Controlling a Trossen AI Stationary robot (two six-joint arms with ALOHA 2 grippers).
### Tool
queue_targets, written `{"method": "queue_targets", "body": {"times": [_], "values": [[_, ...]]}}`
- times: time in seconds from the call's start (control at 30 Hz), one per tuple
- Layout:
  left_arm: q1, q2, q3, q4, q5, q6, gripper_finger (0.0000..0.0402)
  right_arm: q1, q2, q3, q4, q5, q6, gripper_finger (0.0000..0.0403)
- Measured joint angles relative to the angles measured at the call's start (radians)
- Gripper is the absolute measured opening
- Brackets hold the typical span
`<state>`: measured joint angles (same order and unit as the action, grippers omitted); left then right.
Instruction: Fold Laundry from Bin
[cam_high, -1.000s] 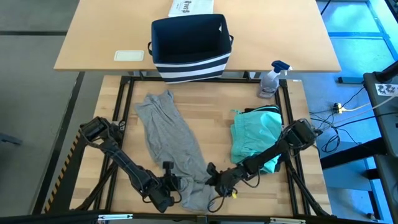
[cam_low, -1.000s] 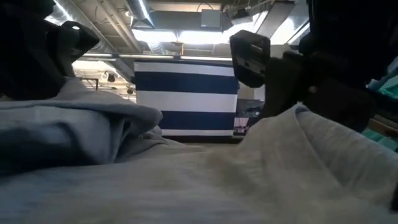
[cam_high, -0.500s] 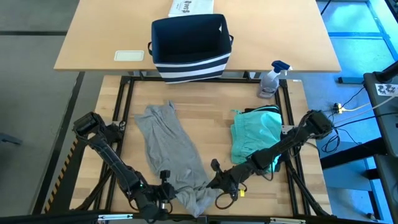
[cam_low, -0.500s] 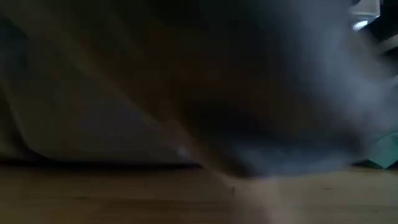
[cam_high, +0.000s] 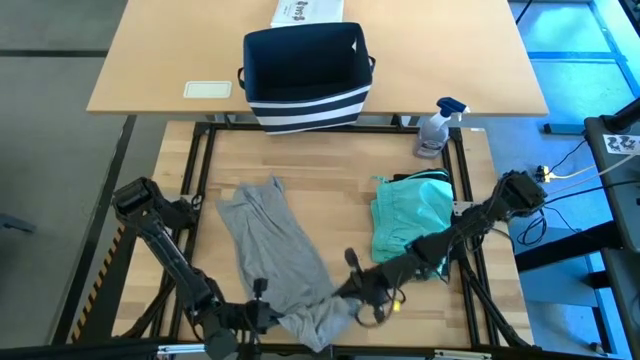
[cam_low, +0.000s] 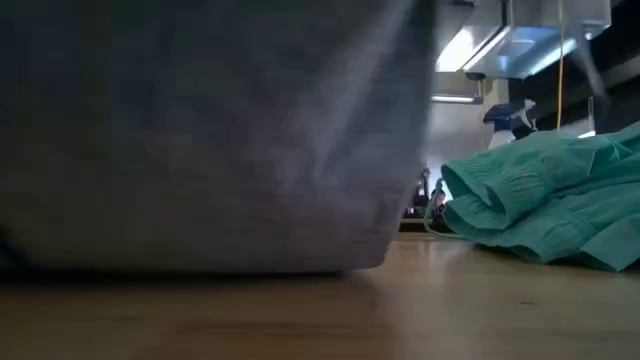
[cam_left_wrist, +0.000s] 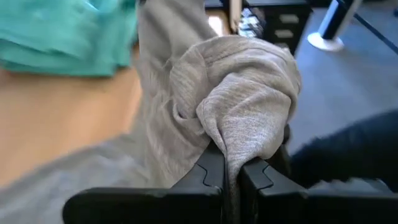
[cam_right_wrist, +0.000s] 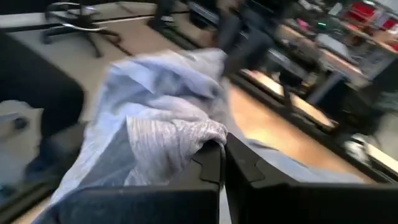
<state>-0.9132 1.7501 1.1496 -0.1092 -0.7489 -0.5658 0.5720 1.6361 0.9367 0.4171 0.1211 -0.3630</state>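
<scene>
Between both sets of fingers I've got grey cloth. Left gripper (cam_left_wrist: 231, 177) is clamped tight on a bunched fold of the grey T-shirt (cam_high: 275, 250); right gripper (cam_right_wrist: 222, 163) is pinched on another fold of the same shirt. From above, left gripper (cam_high: 250, 312) and right gripper (cam_high: 352, 287) both sit at the near edge of the slatted wooden table (cam_high: 330, 170), gripping the shirt's near end from either side.

Shirt is gathered into a long strip. Long axis runs diagonally: far end toward the left side of the table, near end bunched between the grippers. In the low view the grey T-shirt (cam_low: 200, 130) fills most of the frame, its lower edge just off the wood.

Teal piece (cam_high: 412, 215) lies in a rumpled heap right of the shirt, not touching it, next to the right arm.

Bin (cam_high: 305, 75) stands upright on the lighter desk (cam_high: 170, 55) beyond the table, open side up; I see only dark interior. White printed box (cam_high: 305, 12) sits behind it, spray bottle (cam_high: 437, 128) at the table's far right corner.
</scene>
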Motion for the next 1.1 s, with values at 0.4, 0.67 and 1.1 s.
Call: {"method": "queue_targets", "body": {"times": [0.4, 0.67, 1.1], "values": [[-0.099, -0.196, -0.077, -0.386, -0.372, -0.441, 0.0, -0.328, -0.044, 0.023, 0.114, -0.189, 0.073, 0.0], [-0.102, -0.28, -0.297, -0.782, -0.425, -1.197, 0.0, -0.598, 0.045, 0.114, 0.084, -0.333, 0.175, 0.0], [-0.069, -0.312, -0.543, -0.808, -0.25, -1.52, 0.0, -0.734, 0.529, 0.565, -0.089, -0.482, 0.204, 0.0]]}}
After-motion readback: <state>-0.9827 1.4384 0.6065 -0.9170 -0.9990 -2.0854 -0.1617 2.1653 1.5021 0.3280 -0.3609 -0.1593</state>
